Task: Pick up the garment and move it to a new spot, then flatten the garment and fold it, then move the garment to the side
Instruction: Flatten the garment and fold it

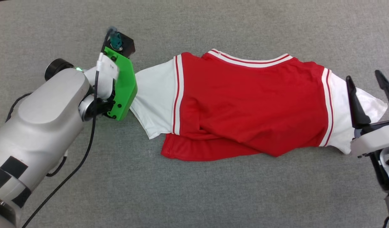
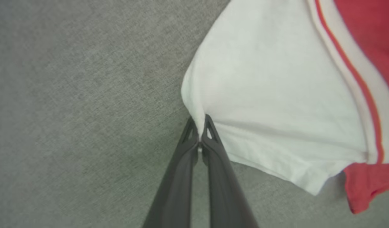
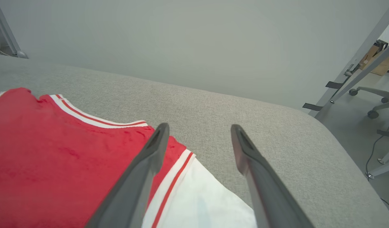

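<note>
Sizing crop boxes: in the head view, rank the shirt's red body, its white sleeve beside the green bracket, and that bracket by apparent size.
1. red body
2. white sleeve
3. green bracket; it sits raised on the wrist, nearer the camera, so true size is unsure.

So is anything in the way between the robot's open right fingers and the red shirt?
No, nothing visible is. The right gripper holds its fingers open over the garment, at its white sleeve, with bare grey tabletop around. The left gripper is shut on the other sleeve.
</note>
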You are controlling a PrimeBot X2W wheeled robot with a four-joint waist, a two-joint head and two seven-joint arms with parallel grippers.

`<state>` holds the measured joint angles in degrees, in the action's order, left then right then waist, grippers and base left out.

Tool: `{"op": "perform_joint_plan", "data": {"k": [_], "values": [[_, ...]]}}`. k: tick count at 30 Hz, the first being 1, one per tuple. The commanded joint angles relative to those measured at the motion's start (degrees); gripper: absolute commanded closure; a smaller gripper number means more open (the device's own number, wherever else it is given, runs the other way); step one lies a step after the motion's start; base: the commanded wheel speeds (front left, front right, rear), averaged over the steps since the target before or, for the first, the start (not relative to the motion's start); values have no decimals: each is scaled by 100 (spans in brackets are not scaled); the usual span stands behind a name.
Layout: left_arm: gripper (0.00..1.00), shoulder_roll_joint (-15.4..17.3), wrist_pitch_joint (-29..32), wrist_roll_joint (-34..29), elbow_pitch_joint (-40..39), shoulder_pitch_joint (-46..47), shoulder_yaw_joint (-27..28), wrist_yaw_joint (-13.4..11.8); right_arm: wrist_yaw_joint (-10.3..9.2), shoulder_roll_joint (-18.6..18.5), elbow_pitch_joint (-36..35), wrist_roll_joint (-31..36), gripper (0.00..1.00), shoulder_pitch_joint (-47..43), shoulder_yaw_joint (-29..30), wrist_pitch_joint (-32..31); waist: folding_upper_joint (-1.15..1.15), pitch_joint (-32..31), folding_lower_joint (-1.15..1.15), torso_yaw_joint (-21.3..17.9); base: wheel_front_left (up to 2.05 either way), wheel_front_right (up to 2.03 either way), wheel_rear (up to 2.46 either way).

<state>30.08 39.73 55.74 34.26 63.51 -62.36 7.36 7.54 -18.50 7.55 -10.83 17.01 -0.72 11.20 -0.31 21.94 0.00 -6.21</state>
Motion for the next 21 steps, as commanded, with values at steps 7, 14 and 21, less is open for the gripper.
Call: {"op": "perform_joint_plan", "data": {"k": [7,14,21], "values": [[100,624,-799,265,-185,-227,60,13,-5,-807,-423,-311,0,498,196,-733,31,-510,0,462,0,0,0],[100,744,-995,247,-308,-249,93,-5,-5,-1624,-545,-993,0,1139,-465,-2196,31,-521,0,607,0,0,0],[100,673,-1133,155,-508,-175,92,-68,-5,-2651,-68,-2571,0,1796,-1472,-4731,31,-401,0,760,0,0,0]]}}
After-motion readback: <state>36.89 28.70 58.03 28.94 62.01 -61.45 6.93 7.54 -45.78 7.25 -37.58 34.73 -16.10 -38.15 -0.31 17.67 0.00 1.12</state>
